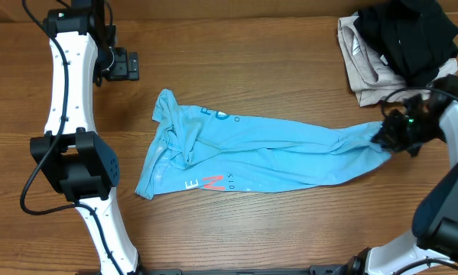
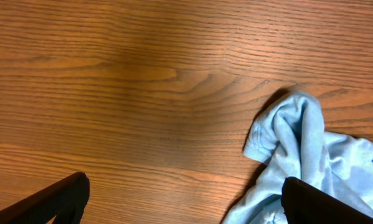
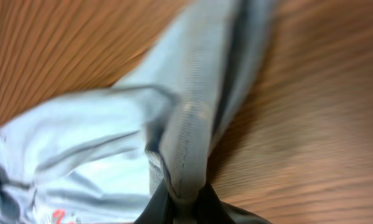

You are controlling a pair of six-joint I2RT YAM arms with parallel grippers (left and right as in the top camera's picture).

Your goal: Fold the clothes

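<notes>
On the wooden surface [image 1: 251, 46], seen from overhead, the shirt [image 1: 244, 153] lay crumpled and drawn out sideways, with red-and-white lettering near its lower edge. The right tool [image 1: 387, 137] was clamped on the shirt's end nearest that arm. The left tool [image 1: 129, 65] hung well apart from the shirt, up and to its left. A black garment [image 1: 412, 34] sat on a beige garment [image 1: 362, 65] in the far corner.

From the left wrist, the fingers [image 2: 55, 202] stood wide apart over bare wood, a shirt corner beside one.

From the right wrist, the closed tool pinched a bunched, blurred hem.
</notes>
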